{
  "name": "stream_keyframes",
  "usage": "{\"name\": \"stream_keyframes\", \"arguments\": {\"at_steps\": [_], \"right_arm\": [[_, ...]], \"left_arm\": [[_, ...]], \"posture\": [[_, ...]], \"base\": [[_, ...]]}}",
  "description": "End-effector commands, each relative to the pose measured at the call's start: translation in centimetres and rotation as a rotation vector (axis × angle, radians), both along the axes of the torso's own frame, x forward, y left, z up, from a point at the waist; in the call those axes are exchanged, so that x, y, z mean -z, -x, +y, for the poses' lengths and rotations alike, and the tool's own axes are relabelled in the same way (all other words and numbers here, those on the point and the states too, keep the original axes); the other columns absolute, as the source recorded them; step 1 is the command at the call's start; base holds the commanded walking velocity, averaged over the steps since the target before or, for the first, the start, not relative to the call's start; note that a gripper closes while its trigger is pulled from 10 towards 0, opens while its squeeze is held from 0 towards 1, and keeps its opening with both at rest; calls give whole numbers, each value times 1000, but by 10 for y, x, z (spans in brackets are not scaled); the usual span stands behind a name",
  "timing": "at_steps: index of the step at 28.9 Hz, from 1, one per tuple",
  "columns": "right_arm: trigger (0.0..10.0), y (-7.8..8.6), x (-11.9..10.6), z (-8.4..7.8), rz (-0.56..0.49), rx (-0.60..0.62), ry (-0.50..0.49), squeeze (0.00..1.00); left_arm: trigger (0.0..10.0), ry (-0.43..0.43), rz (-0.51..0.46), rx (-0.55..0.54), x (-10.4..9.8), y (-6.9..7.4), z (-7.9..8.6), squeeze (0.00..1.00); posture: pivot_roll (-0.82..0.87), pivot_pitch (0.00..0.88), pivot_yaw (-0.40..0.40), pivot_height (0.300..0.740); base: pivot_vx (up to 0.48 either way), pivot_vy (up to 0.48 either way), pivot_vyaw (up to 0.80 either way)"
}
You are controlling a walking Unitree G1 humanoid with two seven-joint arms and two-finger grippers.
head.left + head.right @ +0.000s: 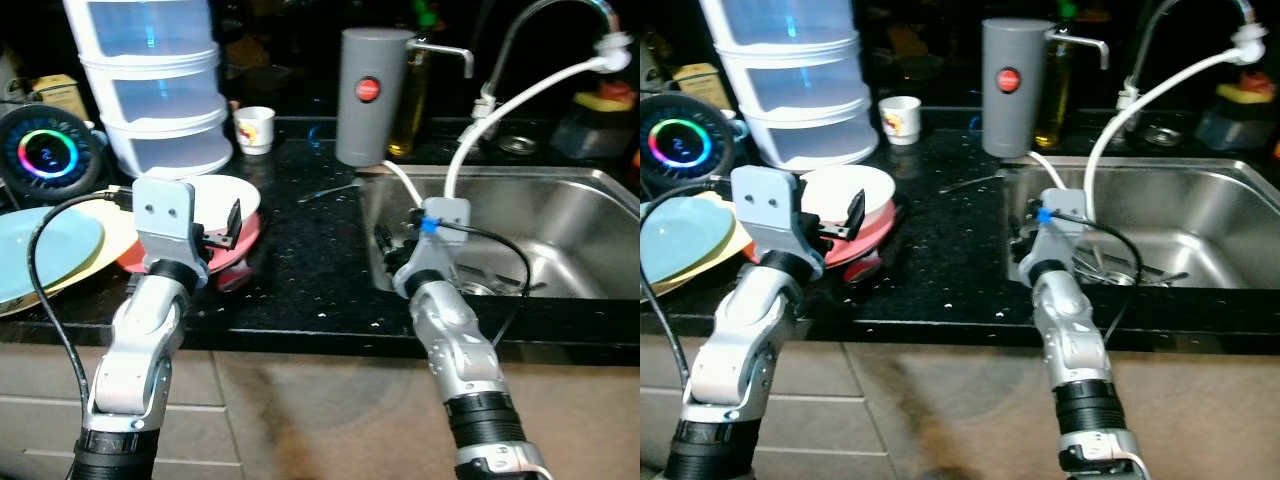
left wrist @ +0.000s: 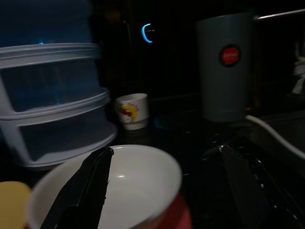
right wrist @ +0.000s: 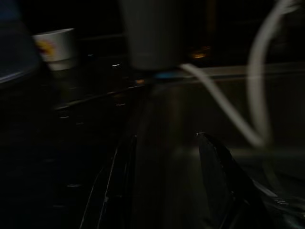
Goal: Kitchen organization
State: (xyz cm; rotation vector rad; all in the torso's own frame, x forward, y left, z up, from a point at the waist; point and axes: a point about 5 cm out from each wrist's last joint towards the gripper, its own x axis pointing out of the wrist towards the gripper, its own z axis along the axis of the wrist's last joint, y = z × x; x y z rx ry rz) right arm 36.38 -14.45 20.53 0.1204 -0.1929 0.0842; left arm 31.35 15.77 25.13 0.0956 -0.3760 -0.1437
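**Both arms at the bench, fingers spread over bowl and sink edge**

The black speckled stone bench (image 1: 300,270) runs across the scene, with a stainless steel sink (image 1: 590,215) set into it ahead of the right fingers. A stack of three translucent white plastic containers (image 1: 155,90) stands beyond the left fingers, and a tall grey cylindrical dispenser with a red round badge (image 1: 372,95) stands beyond the right ones, at the sink's far left corner. A white hose (image 1: 520,100) curves from the tap down into the sink, just beside the right gripper.

Outward of the left fingers lie a pale blue plate (image 1: 45,250) on a yellow plate (image 1: 110,232). The white bowl (image 1: 222,205) sits in a red bowl (image 1: 245,245), directly under the left gripper (image 1: 225,232); its fingers stand wide apart, one over the white rim, holding nothing.

The right gripper (image 1: 392,245) hangs at the sink's edge, fingers parted and empty. A small white cup with a printed picture (image 1: 254,128) stands well beyond both.
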Motion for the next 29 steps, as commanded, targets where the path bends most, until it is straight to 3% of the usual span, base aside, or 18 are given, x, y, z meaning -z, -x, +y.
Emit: {"name": "stream_keyframes", "arguments": {"at_steps": [1,16,18,29], "right_arm": [[10000,1,2,7,11,-26,-13,0],[10000,1,3,7,18,-30,-7,0],[10000,1,4,8,19,-31,-6,0],[10000,0,3,8,21,-36,-4,0]], "left_arm": [[10000,6,21,-8,4,0,2,0],[10000,11,32,-13,5,1,4,0],[10000,71,60,3,7,0,4,0],[10000,105,67,-6,7,1,7,0]], "posture": [[7,68,2,740],[4,71,-2,740],[3,72,-2,740],[2,77,-7,740]], "base": [[0,-304,0],[0,-298,0],[0,0,0],[0,474,0]]}}
